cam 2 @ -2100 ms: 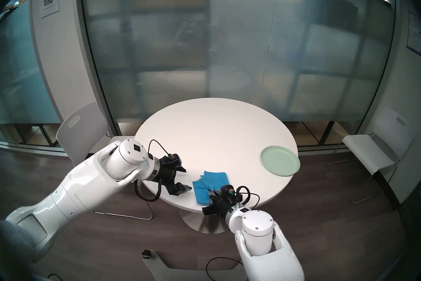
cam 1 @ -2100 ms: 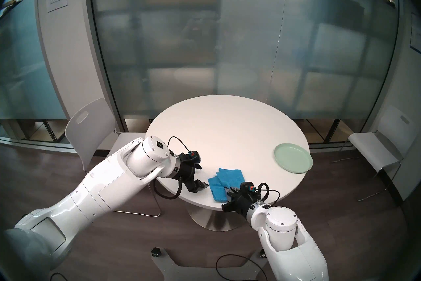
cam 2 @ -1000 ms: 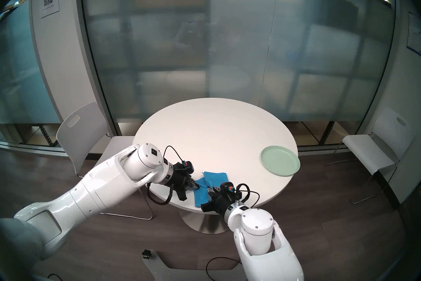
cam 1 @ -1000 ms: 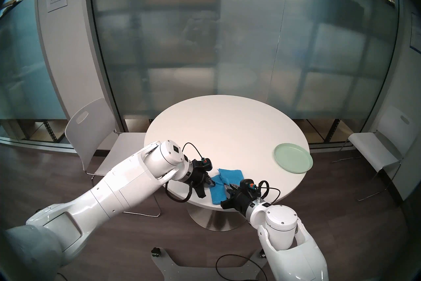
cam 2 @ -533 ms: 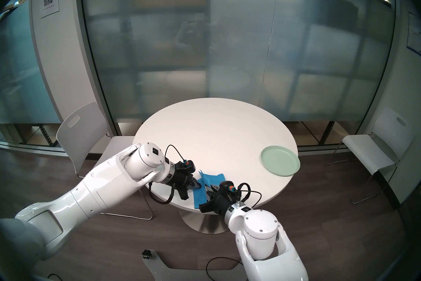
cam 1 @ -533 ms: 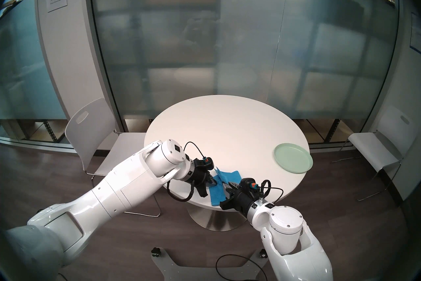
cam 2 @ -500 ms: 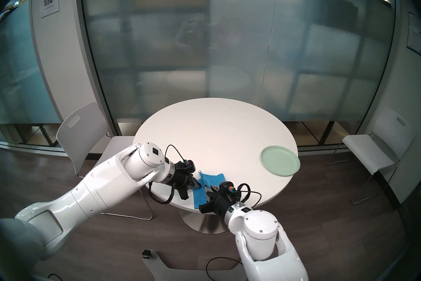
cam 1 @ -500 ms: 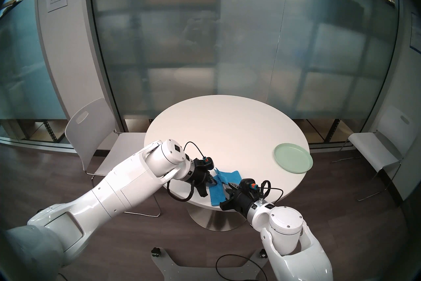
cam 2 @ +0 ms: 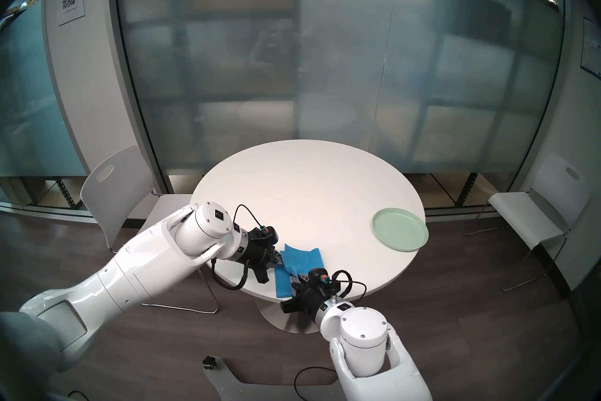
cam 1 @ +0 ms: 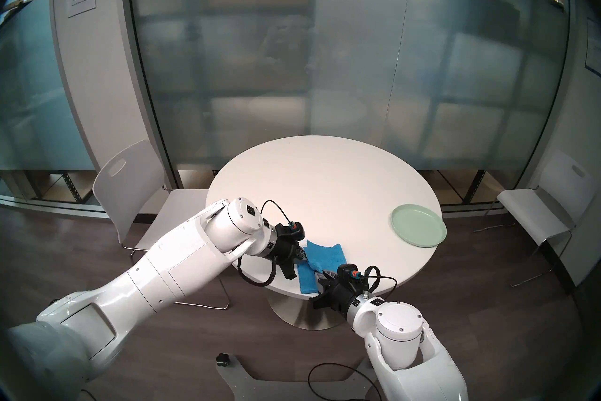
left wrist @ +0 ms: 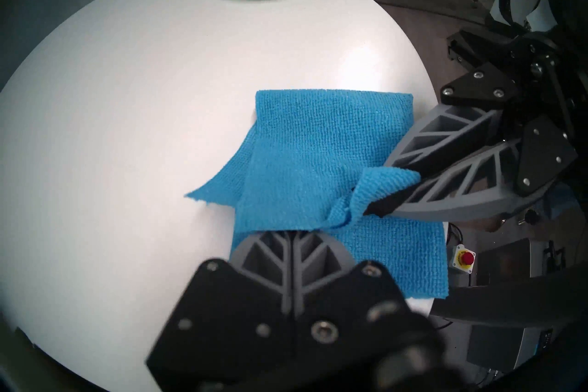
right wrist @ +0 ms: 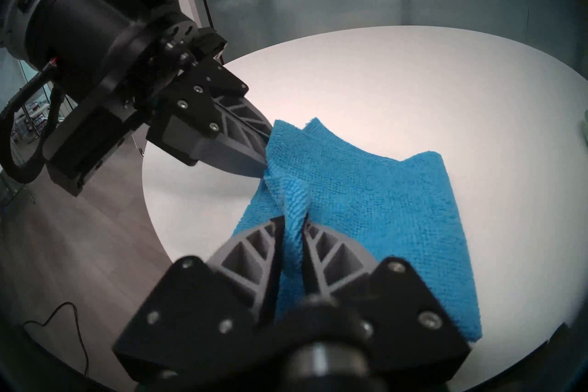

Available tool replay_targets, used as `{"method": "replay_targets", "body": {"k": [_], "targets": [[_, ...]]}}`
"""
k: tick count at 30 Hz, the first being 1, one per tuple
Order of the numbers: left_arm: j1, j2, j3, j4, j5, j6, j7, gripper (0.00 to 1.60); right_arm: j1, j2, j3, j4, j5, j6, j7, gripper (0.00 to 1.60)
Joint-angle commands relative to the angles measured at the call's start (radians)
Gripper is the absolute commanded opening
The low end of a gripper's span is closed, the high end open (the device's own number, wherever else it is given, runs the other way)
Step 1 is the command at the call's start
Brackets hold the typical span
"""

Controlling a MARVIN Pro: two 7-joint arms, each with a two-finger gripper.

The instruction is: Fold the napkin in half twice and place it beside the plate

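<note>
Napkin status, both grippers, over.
Left gripper shut on napkin edge. Right gripper shut on a bunched fold. Napkin on table, apart from plate. Nothing between them.

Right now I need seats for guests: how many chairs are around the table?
2. One white chair stands at the round table's left edge, the other white chair off to its right. More may be hidden outside the view.

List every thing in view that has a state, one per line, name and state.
napkin: partly folded and rumpled, lying on the table, pinched at two spots.
plate: empty, flat near the table's right edge, apart from the napkin.
left gripper: shut on the napkin's edge.
right gripper: shut on a bunched fold of the napkin.
table: bears the napkin and the plate.
chairs: unoccupied, one on each side of the table.
</note>
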Motion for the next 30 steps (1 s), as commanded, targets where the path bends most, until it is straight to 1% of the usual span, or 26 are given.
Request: {"method": "replay_targets", "body": {"k": [1, 9, 13, 17, 18, 21, 24, 30], "targets": [[0.011, 0.04, -0.024, -0.038, -0.011, 0.008, 0.0, 0.24, 0.042, -0.017, -0.008, -0.003, -0.001, -0.002, -0.003, 0.61], [0.032, 0.087, -0.062, -0.07, -0.028, 0.015, 0.012, 0.31, 0.061, -0.014, -0.013, 0.025, -0.004, 0.002, 0.002, 0.61], [0.027, 0.092, -0.079, -0.075, -0.032, 0.01, 0.019, 0.34, 0.061, -0.011, -0.016, 0.022, -0.004, 0.01, 0.007, 0.61], [0.018, 0.079, -0.079, -0.075, -0.035, 0.005, 0.019, 0.35, 0.052, -0.009, -0.018, 0.017, -0.005, 0.012, 0.01, 0.61], [0.011, 0.065, -0.077, -0.071, -0.038, 0.0, 0.018, 0.35, 0.046, -0.009, -0.018, 0.012, -0.004, 0.012, 0.013, 0.61], [0.002, 0.049, -0.073, -0.067, -0.038, -0.002, 0.02, 0.36, 0.041, -0.008, -0.017, 0.007, -0.003, 0.013, 0.015, 0.61], [-0.018, 0.019, -0.054, -0.047, -0.036, -0.008, 0.01, 0.36, 0.036, -0.006, -0.016, 0.004, -0.004, 0.015, 0.017, 0.61], [-0.033, -0.014, -0.029, -0.022, -0.031, -0.013, 0.004, 0.36, 0.03, -0.006, -0.015, -0.005, -0.003, 0.02, 0.02, 0.62]]}}
